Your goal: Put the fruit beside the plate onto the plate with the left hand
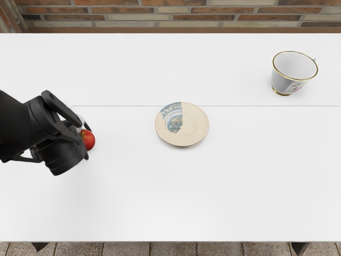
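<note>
Background: a brick wall [160, 13] runs along the top edge of the head view, and a strip of paved floor [160, 249] shows below the table's near edge.
Surface: a plain white table [240, 186] fills nearly the whole picture; a thin straight seam [266, 105] crosses it from side to side, just behind the plate.
Plate: a small round cream plate [200, 128] lies flat near the middle of the table, with a blue-grey patterned patch on its upper-left part. Nothing lies on it.
Cup: a white cup [290, 80] with a gold rim stands far right and towards the back, well apart from the plate. It tilts so that its mouth faces the camera, and its inside is bare white.
Left arm: the black left arm [18, 130] comes in from the left edge.
Left hand: the left hand [66, 149] is closed around the red fruit, with a dark finger over its top and the bulk of the hand below and to its left.
Red fruit: the red fruit [88, 140] peeks out on the hand's right side, well to the left of the plate. Whether it rests on the table or is lifted cannot be told.
</note>
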Controlling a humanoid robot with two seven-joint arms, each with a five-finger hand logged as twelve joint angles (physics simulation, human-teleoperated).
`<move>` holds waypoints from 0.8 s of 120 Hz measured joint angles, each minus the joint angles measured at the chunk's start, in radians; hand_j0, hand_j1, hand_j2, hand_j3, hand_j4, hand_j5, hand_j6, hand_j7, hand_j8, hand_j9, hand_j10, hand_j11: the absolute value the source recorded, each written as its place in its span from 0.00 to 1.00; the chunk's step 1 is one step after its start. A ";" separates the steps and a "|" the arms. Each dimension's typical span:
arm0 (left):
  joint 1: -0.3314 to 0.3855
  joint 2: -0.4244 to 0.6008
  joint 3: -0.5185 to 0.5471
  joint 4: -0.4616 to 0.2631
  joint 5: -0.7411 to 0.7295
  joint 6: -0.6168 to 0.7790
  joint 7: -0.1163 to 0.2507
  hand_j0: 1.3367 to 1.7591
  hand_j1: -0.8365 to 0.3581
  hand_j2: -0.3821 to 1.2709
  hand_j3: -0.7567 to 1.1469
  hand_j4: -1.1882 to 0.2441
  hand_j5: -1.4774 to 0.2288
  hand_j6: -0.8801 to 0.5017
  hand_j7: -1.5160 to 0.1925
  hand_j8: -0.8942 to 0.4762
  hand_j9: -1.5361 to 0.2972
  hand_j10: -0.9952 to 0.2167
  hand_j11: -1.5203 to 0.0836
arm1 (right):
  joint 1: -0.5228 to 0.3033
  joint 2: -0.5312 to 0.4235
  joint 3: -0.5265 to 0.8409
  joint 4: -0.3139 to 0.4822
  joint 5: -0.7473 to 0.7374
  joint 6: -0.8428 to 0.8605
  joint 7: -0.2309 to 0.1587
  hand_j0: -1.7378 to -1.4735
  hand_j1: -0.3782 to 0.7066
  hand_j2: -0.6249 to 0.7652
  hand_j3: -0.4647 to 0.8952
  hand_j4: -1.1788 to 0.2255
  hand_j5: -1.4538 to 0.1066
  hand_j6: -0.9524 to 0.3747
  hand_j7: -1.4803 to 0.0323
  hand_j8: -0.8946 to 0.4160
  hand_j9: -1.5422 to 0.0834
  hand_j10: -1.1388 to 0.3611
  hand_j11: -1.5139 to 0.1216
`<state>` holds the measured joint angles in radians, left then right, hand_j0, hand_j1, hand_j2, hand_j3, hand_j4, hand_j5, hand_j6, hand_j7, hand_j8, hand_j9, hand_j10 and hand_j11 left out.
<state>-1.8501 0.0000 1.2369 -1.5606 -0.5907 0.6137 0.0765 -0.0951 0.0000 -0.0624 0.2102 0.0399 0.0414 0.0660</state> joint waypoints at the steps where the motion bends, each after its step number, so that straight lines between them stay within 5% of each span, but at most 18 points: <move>1: 0.000 0.000 0.000 0.001 -0.001 0.000 0.000 0.76 0.54 0.29 0.40 0.50 0.54 0.49 0.45 0.49 0.47 0.45 0.58 | 0.000 0.000 0.000 0.000 0.000 0.000 0.000 0.30 0.04 0.45 0.34 0.83 0.92 0.71 0.97 0.67 0.94 0.75 0.92; 11: -0.001 0.000 -0.002 0.008 -0.004 -0.002 0.000 0.76 0.41 0.33 0.40 0.48 0.43 0.41 0.38 0.34 0.39 0.34 0.47 | 0.000 0.000 0.000 0.000 0.000 0.000 0.000 0.30 0.04 0.45 0.34 0.83 0.92 0.71 0.97 0.67 0.94 0.75 0.92; 37: -0.019 0.000 -0.004 0.011 -0.006 -0.005 0.003 0.73 0.35 0.40 0.40 0.55 0.26 0.49 0.26 0.43 0.25 0.20 0.29 | 0.000 0.000 0.000 0.000 0.000 0.000 0.000 0.30 0.04 0.45 0.34 0.83 0.92 0.71 0.97 0.67 0.94 0.75 0.92; 41: -0.063 0.000 -0.005 0.009 -0.011 -0.007 0.003 0.72 0.33 0.45 0.40 0.55 0.24 0.50 0.25 0.43 0.24 0.19 0.27 | 0.000 0.000 0.000 0.000 0.000 0.000 0.000 0.30 0.04 0.45 0.34 0.83 0.92 0.71 0.97 0.67 0.94 0.75 0.92; 51: -0.188 0.065 -0.006 0.006 -0.016 -0.108 0.003 0.71 0.34 0.38 0.40 0.54 0.23 0.50 0.24 0.45 0.22 0.18 0.24 | 0.000 0.000 0.000 0.000 0.000 0.000 0.000 0.30 0.04 0.45 0.34 0.83 0.92 0.71 0.97 0.67 0.94 0.75 0.92; 67: -0.257 0.161 -0.033 0.007 -0.024 -0.291 0.002 0.70 0.31 0.41 0.40 0.54 0.23 0.51 0.23 0.47 0.20 0.16 0.21 | 0.000 0.000 0.000 0.000 0.000 0.000 0.000 0.30 0.04 0.45 0.34 0.83 0.92 0.71 0.97 0.67 0.94 0.75 0.92; 82: -0.239 0.203 -0.166 0.061 -0.022 -0.442 0.002 0.69 0.25 0.49 0.40 0.58 0.21 0.55 0.21 0.51 0.19 0.15 0.20 | 0.000 0.000 0.000 0.000 0.000 0.000 0.000 0.30 0.04 0.45 0.34 0.83 0.92 0.71 0.97 0.67 0.94 0.75 0.92; 96: -0.166 0.121 -0.291 0.201 -0.010 -0.503 0.002 0.68 0.24 0.50 0.40 0.60 0.18 0.56 0.20 0.52 0.18 0.15 0.19 | 0.000 0.000 0.000 0.000 0.000 0.000 0.000 0.30 0.04 0.45 0.34 0.83 0.92 0.71 0.97 0.67 0.94 0.75 0.92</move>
<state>-2.0156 0.1211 0.9455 -1.3596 -0.6005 0.1106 0.0785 -0.0951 0.0000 -0.0621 0.2101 0.0399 0.0413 0.0660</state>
